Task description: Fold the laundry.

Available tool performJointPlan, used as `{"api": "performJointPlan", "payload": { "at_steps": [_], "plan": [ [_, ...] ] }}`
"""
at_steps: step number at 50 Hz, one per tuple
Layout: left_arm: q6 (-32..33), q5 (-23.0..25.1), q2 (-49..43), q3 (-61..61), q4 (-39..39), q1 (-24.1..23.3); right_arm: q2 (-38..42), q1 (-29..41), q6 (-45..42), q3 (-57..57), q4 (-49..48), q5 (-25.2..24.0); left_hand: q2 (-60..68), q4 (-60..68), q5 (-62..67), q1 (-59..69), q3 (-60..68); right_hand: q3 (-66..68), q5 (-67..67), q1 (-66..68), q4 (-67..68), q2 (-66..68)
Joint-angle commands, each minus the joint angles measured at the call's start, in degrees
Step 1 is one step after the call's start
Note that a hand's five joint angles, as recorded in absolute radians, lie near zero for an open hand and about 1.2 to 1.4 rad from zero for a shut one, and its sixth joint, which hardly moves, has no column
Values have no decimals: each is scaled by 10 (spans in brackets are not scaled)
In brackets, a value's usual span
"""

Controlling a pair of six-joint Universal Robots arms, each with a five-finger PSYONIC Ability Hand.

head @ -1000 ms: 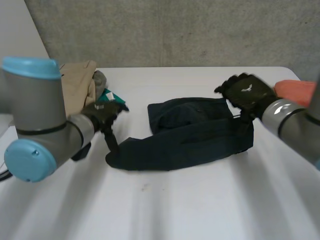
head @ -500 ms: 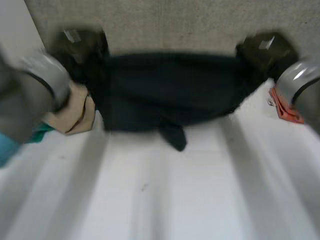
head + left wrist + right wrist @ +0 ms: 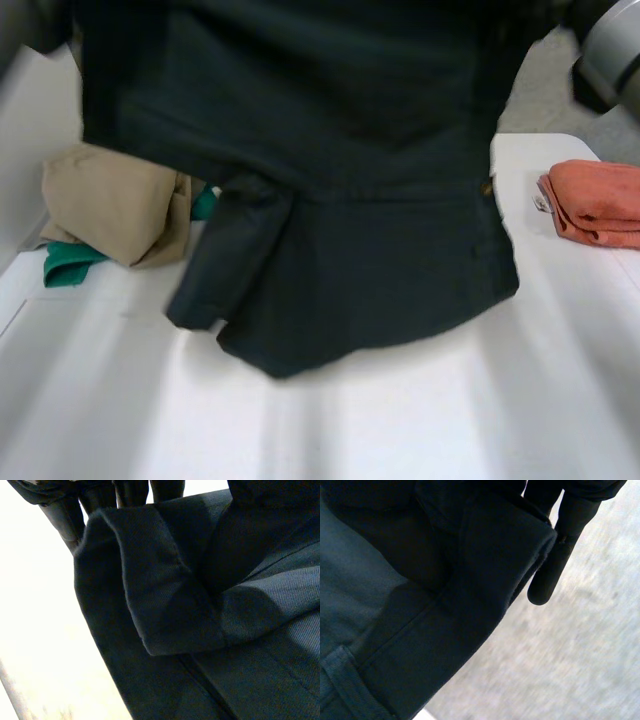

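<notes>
A dark navy garment (image 3: pixel 330 200) hangs spread wide above the white table (image 3: pixel 400 420), its lower hem trailing near the tabletop with a folded flap at the lower left. In the left wrist view my left hand (image 3: pixel 60 510) pinches a rolled edge of the garment (image 3: pixel 200 630) at one upper corner. In the right wrist view my right hand (image 3: pixel 565 540) grips the opposite upper corner of the garment (image 3: pixel 395 605), one finger sticking out past the cloth. My right arm (image 3: pixel 610 50) reaches in above the garment.
A folded beige cloth (image 3: pixel 115 205) lies on a green cloth (image 3: pixel 65 262) at the table's left. A folded orange cloth (image 3: pixel 600 200) lies at the far right. A grey wall stands behind the table.
Both hands closed on the garment's ends and lifted it off the table, high and toward the camera; it now hangs stretched between them.
</notes>
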Motion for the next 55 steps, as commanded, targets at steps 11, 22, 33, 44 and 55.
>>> {"api": "performJointPlan", "payload": {
  "at_steps": [11,22,33,44,55],
  "plan": [
    [90,-23,-411,255,134,11,314,54,-44,-51,-308,193,23,24,47,47,33,84,97,116,78,90],
    [40,-49,-318,167,135,-2,282,44,-96,-12,-288,181,-585,-584,-561,-562,-576,-576,-563,-544,-582,-570],
    [75,-32,-67,-242,104,-23,109,-17,-146,159,51,16,-585,-584,-561,-562,-576,-576,-563,-544,-582,-570],
    [83,101,48,-583,89,-53,26,-92,-247,374,47,-111,-213,-212,-189,-190,-204,-450,-437,-418,-455,-444],
    [84,60,20,-655,95,-45,47,-113,-287,464,-82,-154,-211,-210,-187,-188,-202,-335,-322,-303,-341,-330]
  ]
}}
